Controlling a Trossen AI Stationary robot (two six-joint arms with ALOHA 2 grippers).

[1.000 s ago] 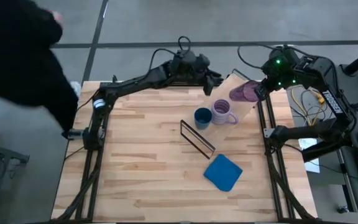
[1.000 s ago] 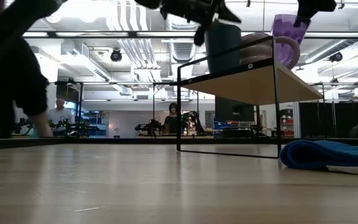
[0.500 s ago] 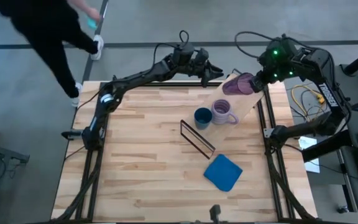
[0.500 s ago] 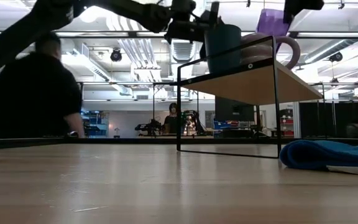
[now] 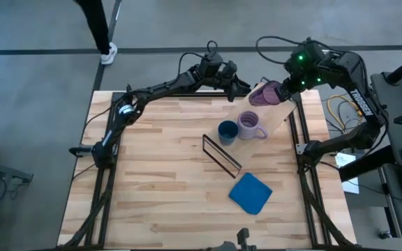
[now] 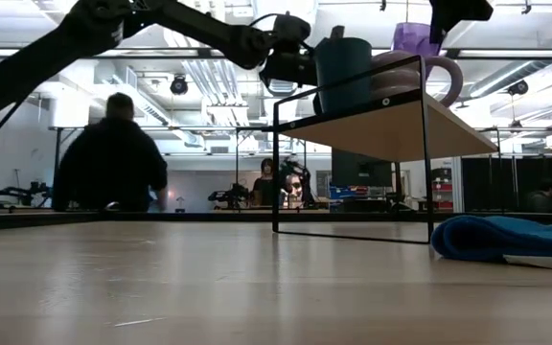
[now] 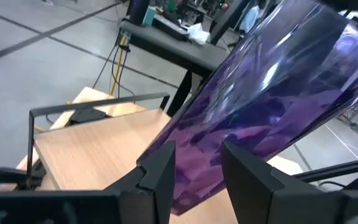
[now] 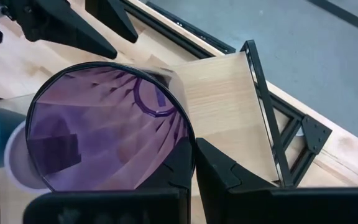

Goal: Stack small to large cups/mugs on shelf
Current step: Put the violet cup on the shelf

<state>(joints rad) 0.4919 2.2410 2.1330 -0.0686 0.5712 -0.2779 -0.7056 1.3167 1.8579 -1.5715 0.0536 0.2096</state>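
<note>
Gripping the tilted purple tumbler (image 5: 266, 93) above the shelf (image 5: 274, 118), right gripper (image 5: 289, 86) clenched; left gripper (image 5: 244, 86) released nearby.

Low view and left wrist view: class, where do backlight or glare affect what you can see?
Low view: bright ceiling lights leave the left arm and a standing person as dark silhouettes. Left wrist view: pale streaks of glare run along the translucent dark purple tumbler, which fills much of that picture.
</note>
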